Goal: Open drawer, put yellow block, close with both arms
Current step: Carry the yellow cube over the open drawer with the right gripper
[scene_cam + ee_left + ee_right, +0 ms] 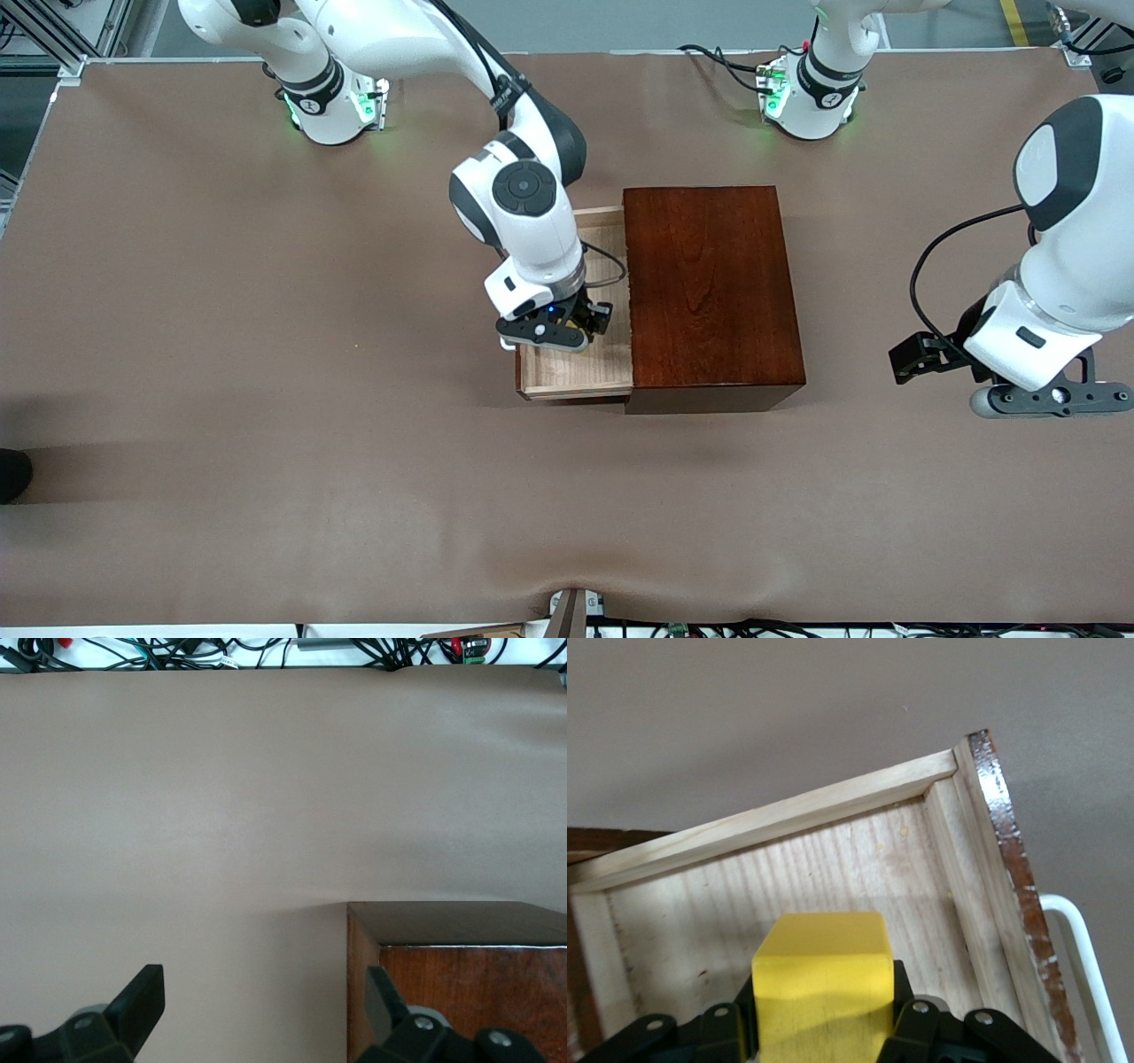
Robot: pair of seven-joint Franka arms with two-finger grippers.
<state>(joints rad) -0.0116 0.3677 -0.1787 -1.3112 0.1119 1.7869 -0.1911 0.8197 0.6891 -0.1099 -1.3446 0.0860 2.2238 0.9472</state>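
Note:
The dark reddish-brown wooden box (713, 292) stands mid-table, and its drawer (576, 372) is pulled out toward the right arm's end, showing pale wood inside. My right gripper (567, 337) is over the open drawer, shut on the yellow block (822, 979). In the right wrist view the block sits between the gripper's (824, 1023) fingers above the drawer floor (833, 868), with the white bar handle (1081, 966) at the drawer's front. My left gripper (1050, 400) is open and empty above the table at the left arm's end, beside the box (461, 966); it also shows in the left wrist view (263, 992).
The brown table cover (266, 399) stretches around the box. Cables (266, 651) lie along the table edge nearest the front camera. The two green-lit arm bases (337, 106) stand at the edge farthest from that camera.

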